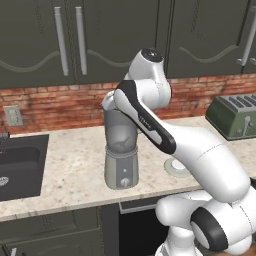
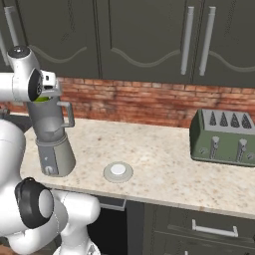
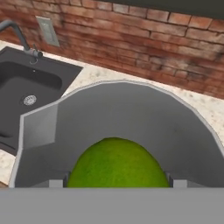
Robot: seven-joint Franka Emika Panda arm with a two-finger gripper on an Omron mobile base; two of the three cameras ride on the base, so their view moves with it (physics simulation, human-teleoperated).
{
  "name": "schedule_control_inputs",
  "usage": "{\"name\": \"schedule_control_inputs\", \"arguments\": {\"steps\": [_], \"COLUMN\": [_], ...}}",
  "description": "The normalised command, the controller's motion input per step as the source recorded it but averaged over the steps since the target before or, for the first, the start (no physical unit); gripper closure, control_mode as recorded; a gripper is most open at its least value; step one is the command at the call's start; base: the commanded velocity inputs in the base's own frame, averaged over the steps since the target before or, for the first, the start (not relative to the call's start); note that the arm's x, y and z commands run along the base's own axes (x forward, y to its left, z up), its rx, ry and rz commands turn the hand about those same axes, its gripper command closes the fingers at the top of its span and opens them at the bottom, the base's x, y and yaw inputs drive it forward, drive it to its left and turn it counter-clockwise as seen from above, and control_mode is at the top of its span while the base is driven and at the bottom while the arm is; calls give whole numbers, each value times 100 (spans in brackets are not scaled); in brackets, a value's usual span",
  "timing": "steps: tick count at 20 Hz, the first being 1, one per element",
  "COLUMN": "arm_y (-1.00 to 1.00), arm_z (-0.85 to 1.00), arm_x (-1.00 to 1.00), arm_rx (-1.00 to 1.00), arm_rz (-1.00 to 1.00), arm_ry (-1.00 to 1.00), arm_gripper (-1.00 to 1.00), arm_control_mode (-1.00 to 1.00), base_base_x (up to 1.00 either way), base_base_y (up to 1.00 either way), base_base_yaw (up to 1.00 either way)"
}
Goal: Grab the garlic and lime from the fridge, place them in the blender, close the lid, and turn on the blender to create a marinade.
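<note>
End effector (image 3: 116, 183) clenched on lime (image 3: 117, 164), poised just inside blender (image 1: 121, 150) mouth; lid (image 2: 118, 171) beside blender on desk (image 2: 164, 169).

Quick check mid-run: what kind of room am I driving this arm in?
A rendered home kitchen, by the look of it: a speckled countertop under dark cupboards with a brick backsplash, a sink with a tap, a green toaster, and the blender with its lid lying beside it.
</note>
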Motion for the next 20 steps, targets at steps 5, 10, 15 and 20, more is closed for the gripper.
{"name": "schedule_control_inputs", "arguments": {"steps": [5, 10, 15, 20], "arm_y": [0, 0, -3, 0], "arm_z": [-2, 0, 10, 8], "arm_x": [0, -2, 0, 0], "arm_rx": [0, 0, 0, 0], "arm_rz": [0, 0, 0, 0], "arm_ry": [0, -3, -4, -2], "arm_gripper": [-100, -100, -100, -100], "arm_control_mode": [-100, -100, -100, -100], "base_base_x": [0, 0, 0, 0], "base_base_y": [0, 0, 0, 0], "base_base_yaw": [0, 0, 0, 0]}}
